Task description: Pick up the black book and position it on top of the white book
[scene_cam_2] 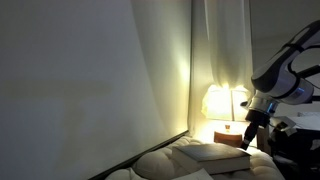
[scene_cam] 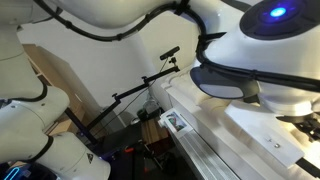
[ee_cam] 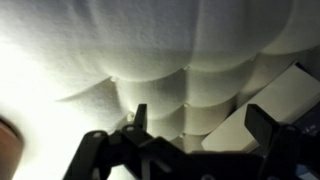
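My gripper (ee_cam: 201,125) is open, its two dark fingers (ee_cam: 140,116) spread wide with nothing between them. It hangs over the quilted cream mattress (ee_cam: 120,50). A flat pale slab with straight edges, apparently the white book (ee_cam: 288,95), lies at the right, just past the right finger. In an exterior view the arm comes in from the right and the gripper (scene_cam_2: 248,138) hovers low over the bed, next to the flat pale white book (scene_cam_2: 215,152). The black book does not show clearly in any view.
A lit lamp (scene_cam_2: 222,103) glows behind the bed by a curtain. Beside the arm's base stand a black tripod (scene_cam: 140,92) and cardboard (scene_cam: 60,80). A brown shape (ee_cam: 8,140) sits at the wrist view's left edge.
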